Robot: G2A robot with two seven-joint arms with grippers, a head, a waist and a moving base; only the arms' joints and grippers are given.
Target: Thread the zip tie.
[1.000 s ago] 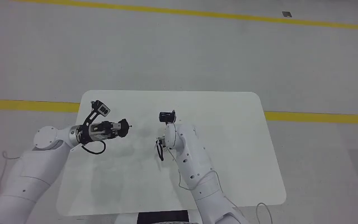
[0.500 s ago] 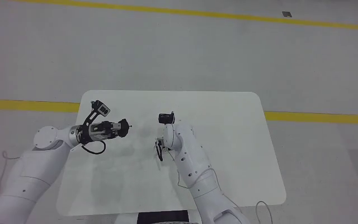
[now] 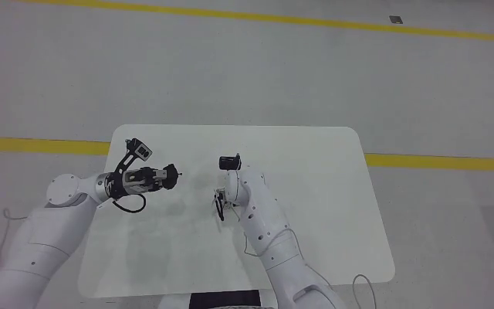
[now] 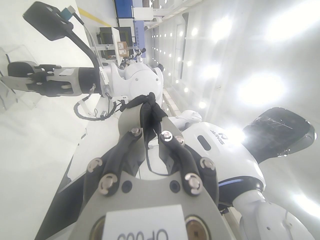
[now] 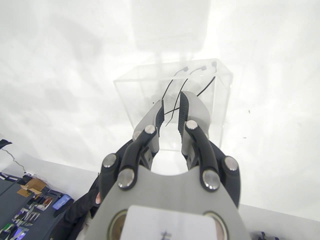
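Observation:
My left gripper (image 3: 176, 174) hovers above the left part of the white table (image 3: 324, 193). In the left wrist view it (image 4: 150, 101) is shut on a thin black zip tie (image 4: 148, 159), which loops back between the fingers. My right gripper (image 3: 219, 207) points down near the table's middle. In the right wrist view it (image 5: 172, 107) stands open just above a clear plastic box (image 5: 200, 126) that holds several black zip ties (image 5: 185, 83). One strand crosses the gap between its fingers, untouched by either pad. The left wrist view also shows that right gripper (image 4: 10, 76) at the box (image 4: 17, 51).
The white table reaches well to the right of both arms, with bare surface there. A yellow floor line (image 3: 432, 161) runs behind the table's sides.
The right arm has shifted very slightly to the left over the box. The left arm has kept still with the zip tie.

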